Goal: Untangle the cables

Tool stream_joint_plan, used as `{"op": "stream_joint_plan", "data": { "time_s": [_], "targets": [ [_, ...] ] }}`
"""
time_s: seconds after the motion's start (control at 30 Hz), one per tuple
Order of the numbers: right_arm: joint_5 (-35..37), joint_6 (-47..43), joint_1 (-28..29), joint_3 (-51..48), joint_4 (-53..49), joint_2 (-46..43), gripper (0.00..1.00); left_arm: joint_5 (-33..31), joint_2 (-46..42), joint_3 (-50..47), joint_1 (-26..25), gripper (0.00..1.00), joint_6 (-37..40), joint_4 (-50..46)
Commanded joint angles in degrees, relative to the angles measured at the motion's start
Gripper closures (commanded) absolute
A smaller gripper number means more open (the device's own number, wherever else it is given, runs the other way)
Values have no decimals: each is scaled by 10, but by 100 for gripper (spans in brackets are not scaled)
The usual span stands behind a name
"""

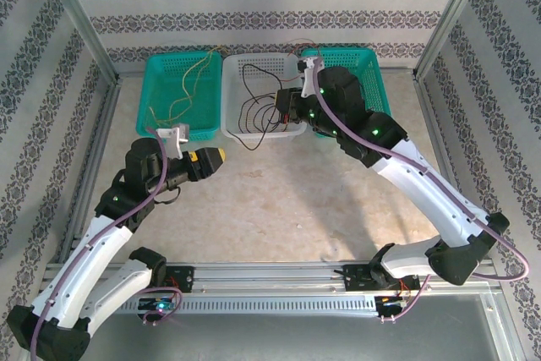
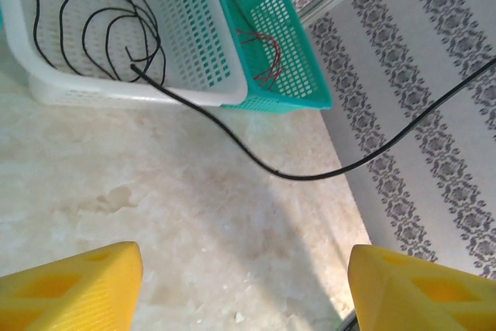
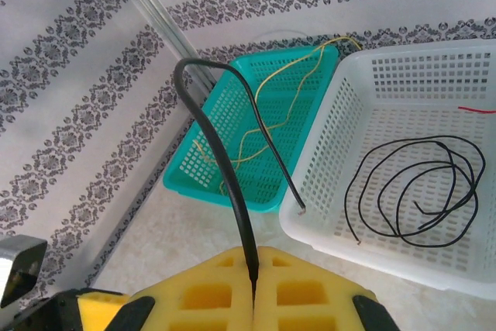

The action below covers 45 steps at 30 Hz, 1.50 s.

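Note:
The cables lie sorted by colour in three baskets. Yellow cables (image 1: 188,90) (image 3: 263,114) are in the left teal basket (image 1: 157,69), black cables (image 1: 254,73) (image 3: 418,191) in the white basket (image 1: 232,69), and red cables (image 2: 260,52) in the right teal basket (image 1: 372,69). My right gripper (image 1: 283,110) (image 3: 254,277) hovers over the white basket's front, shut on one black cable (image 3: 225,160) that arcs up and ends loose at the basket's rim. My left gripper (image 1: 215,156) (image 2: 244,284) is open over bare table before the baskets, nothing between its yellow fingers (image 2: 70,288). A black cable (image 2: 294,176) runs past ahead of it.
Metal frame posts (image 1: 76,19) and patterned walls close in the table on three sides. The right arm (image 1: 397,154) reaches across the right teal basket and hides much of it. Bare tabletop (image 1: 287,200) lies between the baskets and the arm bases.

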Motion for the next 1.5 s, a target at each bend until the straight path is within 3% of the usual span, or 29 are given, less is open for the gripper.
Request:
{"op": "stream_joint_plan", "data": {
  "time_s": [0.0, 0.43, 0.6, 0.83, 0.9, 1.0, 1.13, 1.27, 1.47],
  "targets": [
    [-1, 1, -14, 31, -12, 11, 100, -12, -8, 0, 7, 29, 28, -20],
    [-54, 5, -85, 116, -39, 78, 100, -64, -3, -7, 8, 28, 18, 15],
    [-78, -6, -113, 211, -65, 163, 100, -70, 6, -9, 8, 28, 15, 23],
    [-74, -36, -133, 419, -150, 325, 100, -90, 4, -2, 8, 28, 33, 3],
    [-73, -41, -135, 476, -180, 369, 92, -95, 3, 2, 9, 28, 37, -3],
    [-69, -48, -134, 529, -216, 414, 68, -97, -1, 3, 9, 27, 44, -4],
    [-56, -48, -134, 506, -214, 407, 52, -107, -6, 20, 10, 26, 60, -22],
    [-36, -47, -129, 419, -182, 344, 48, -128, -25, 26, 11, 23, 67, -34],
    [4, -44, -118, 152, -86, 155, 44, -209, -55, 53, 11, 18, 95, -93]
  ]
}}
